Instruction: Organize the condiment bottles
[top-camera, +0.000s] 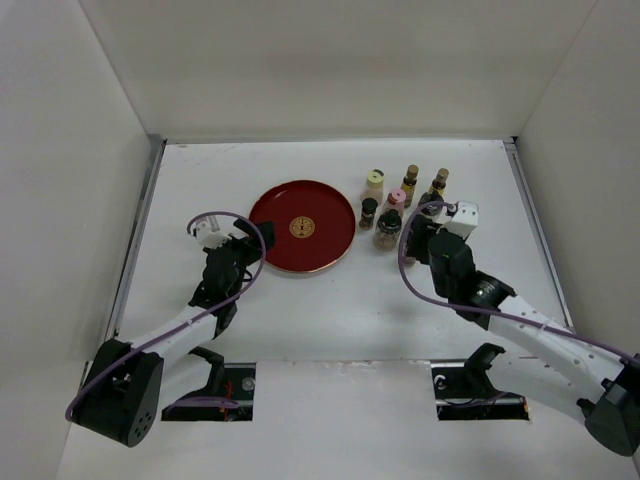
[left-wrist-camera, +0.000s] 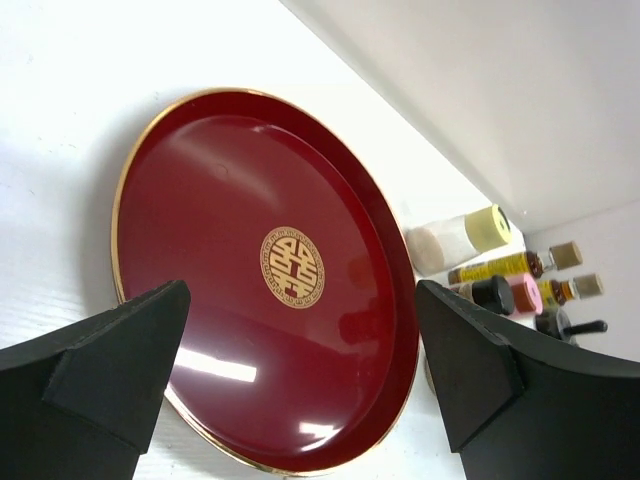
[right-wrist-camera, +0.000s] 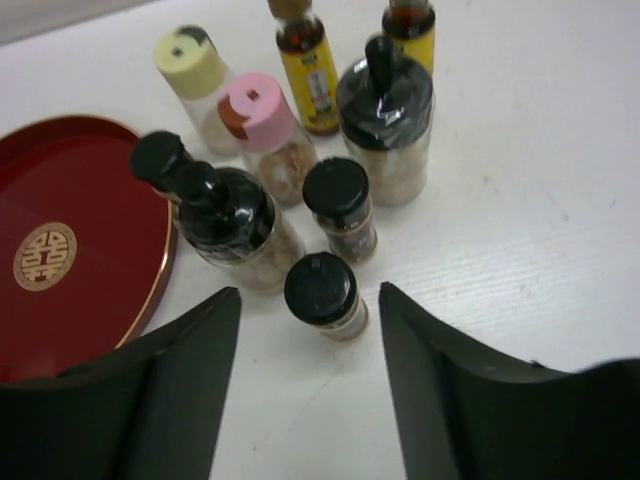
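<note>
While both arms are stretched out over the white table (top-camera: 330, 310), neither tool has hold of anything.

The right gripper (right-wrist-camera: 308, 300) has its jaws partly open, with nothing between the pads. The cluster of condiment bottles (top-camera: 394, 202) stands upright on the table directly ahead of it, just beside the red tray (top-camera: 275, 215).
- In line with the gap, just past the fingertips: a small black-capped jar (right-wrist-camera: 322, 292). No contact is visible.
- Further ahead: a second small black-capped jar (right-wrist-camera: 340, 205), near the first but apart from it.
- Ahead-left: a dark round jar with a knob stopper (right-wrist-camera: 215, 210), close beside the tray rim and flanking the small jars on that side.
- Ahead-right: a wider jar with a black knobbed lid (right-wrist-camera: 385, 120), flanking them on the other side.
- Back rank, furthest from the fingers, left to right: a cream-capped bottle (right-wrist-camera: 195, 65), a pink-capped bottle (right-wrist-camera: 258, 110), an amber bottle with a yellow label (right-wrist-camera: 308, 70), and a second amber bottle (right-wrist-camera: 410, 22) cut off by the frame edge.

The front jars stand between the fingers and this back rank. The pink-capped bottle is tight against the knob-stoppered jar. In the top view the right wrist covers the nearest jars.

The left gripper (left-wrist-camera: 300, 300) has its jaws spread wide and carries nothing. It sits at the tray's near-left rim. The gold emblem (left-wrist-camera: 292, 267) shows in the gap between its fingers. The whole tray lies between this gripper and the bottles, which are well apart from it on the tray's far side.
</note>
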